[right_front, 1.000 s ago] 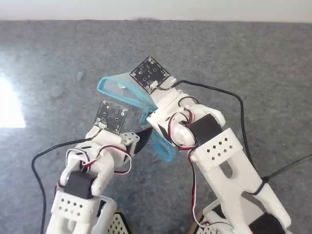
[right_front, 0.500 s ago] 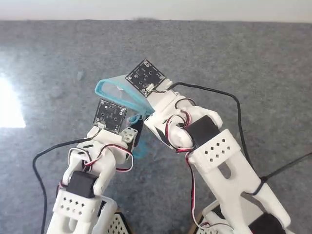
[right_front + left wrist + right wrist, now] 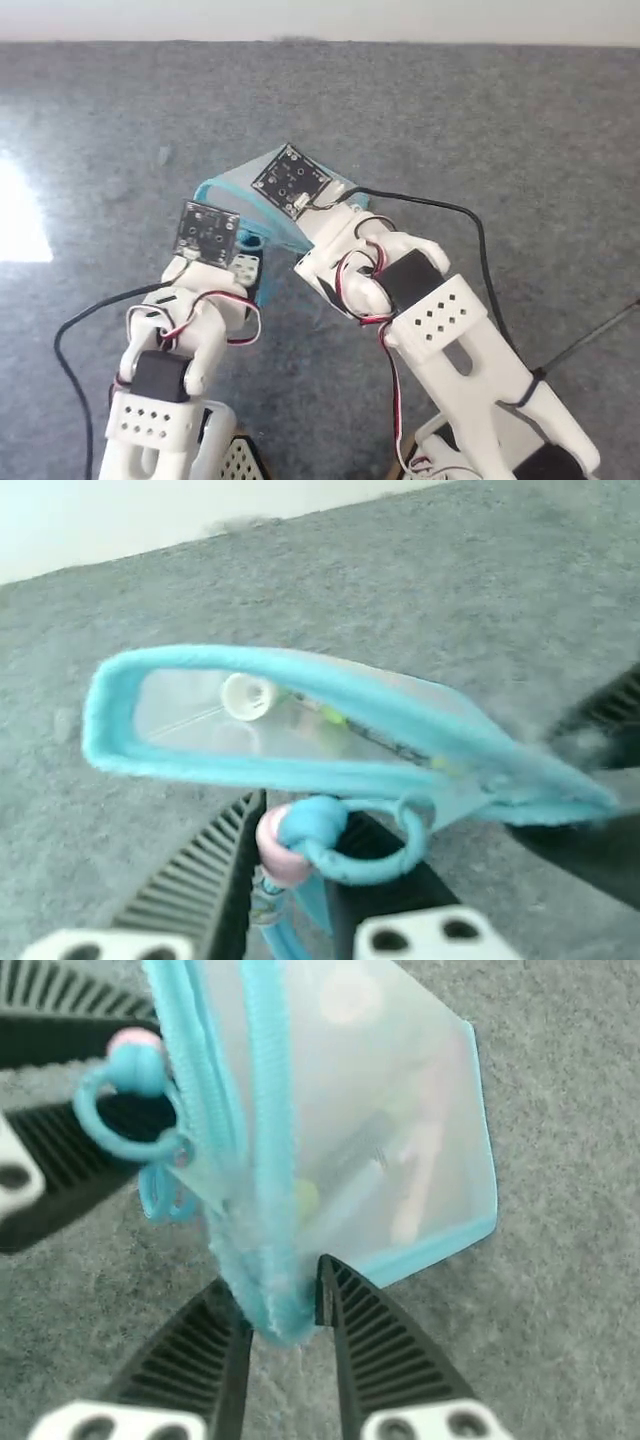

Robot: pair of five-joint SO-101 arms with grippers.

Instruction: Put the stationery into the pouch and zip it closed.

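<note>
A translucent pouch with light blue trim is held off the table between my two grippers. Its mouth gapes, and inside lie a white round cap and other stationery. My left gripper is shut on the zipper pull, a blue cord loop with a pink bead. My right gripper is shut on one end of the pouch, pinching the blue zipper edge. From above, the pouch peeks out between the left gripper and the right arm.
Grey carpet-like table surface lies all around the arms. A black cable loops off the right arm. The table's far edge meets a pale wall.
The left gripper has shifted left in the high view. The blue strap that hung below the right wrist has moved left and still shows in part beside the left gripper.
</note>
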